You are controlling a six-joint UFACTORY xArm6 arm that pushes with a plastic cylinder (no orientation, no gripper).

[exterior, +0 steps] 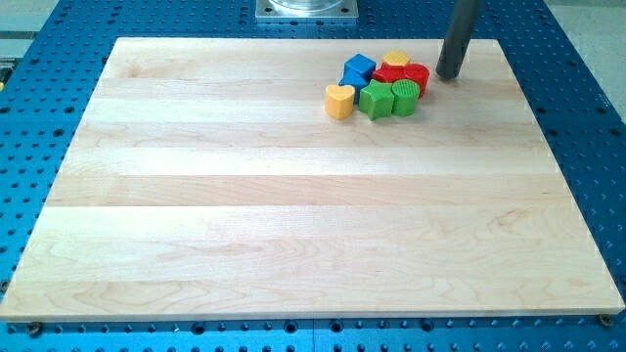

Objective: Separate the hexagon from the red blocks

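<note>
A tight cluster of blocks sits near the view's top, right of centre. A yellow hexagon (pixel 396 60) lies at the cluster's top, touching the red blocks (pixel 409 76) just below it. A blue block (pixel 358 69) is at the cluster's left. A yellow heart (pixel 339 101) is at the lower left. A green star-like block (pixel 376 99) and a green rounded block (pixel 405 96) sit along the bottom. My tip (pixel 449 75) rests on the board just right of the red blocks, a small gap apart.
The wooden board (pixel 293 215) lies on a blue perforated table (pixel 587 117). A metal mount (pixel 306 9) stands at the view's top edge.
</note>
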